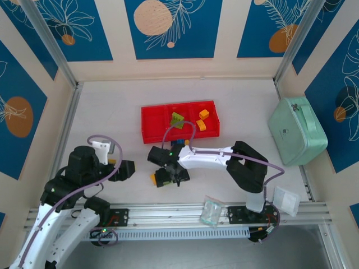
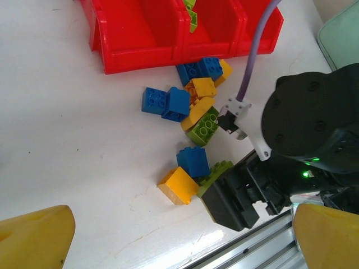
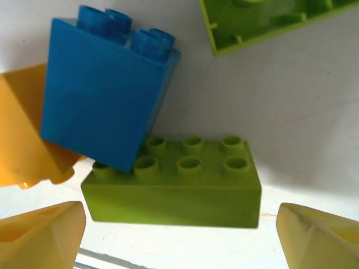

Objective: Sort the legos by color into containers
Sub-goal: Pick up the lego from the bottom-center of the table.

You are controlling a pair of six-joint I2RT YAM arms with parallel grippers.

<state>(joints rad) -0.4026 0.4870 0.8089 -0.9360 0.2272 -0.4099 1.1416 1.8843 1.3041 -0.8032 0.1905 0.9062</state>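
Legos (image 2: 196, 109): lime one (image 3: 174, 193) sits inside parted right claw (image 3: 179, 235).

White table (image 1: 112, 112). Toward 12 o'clock, red three-compartment tray (image 1: 162, 134); just beside it at its 6 o'clock, loose legos (image 2: 193, 106) in blue, orange-yellow and lime. At 3 o'clock, mint green handled case (image 1: 297, 130). Around 5 o'clock, at the near rail, small clear plastic bags (image 1: 212, 213).

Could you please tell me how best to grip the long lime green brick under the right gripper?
Probably its long flat sides, at the end clear of the blue brick, from above: the lime green brick lies flat, studs up, its other end overlapped.
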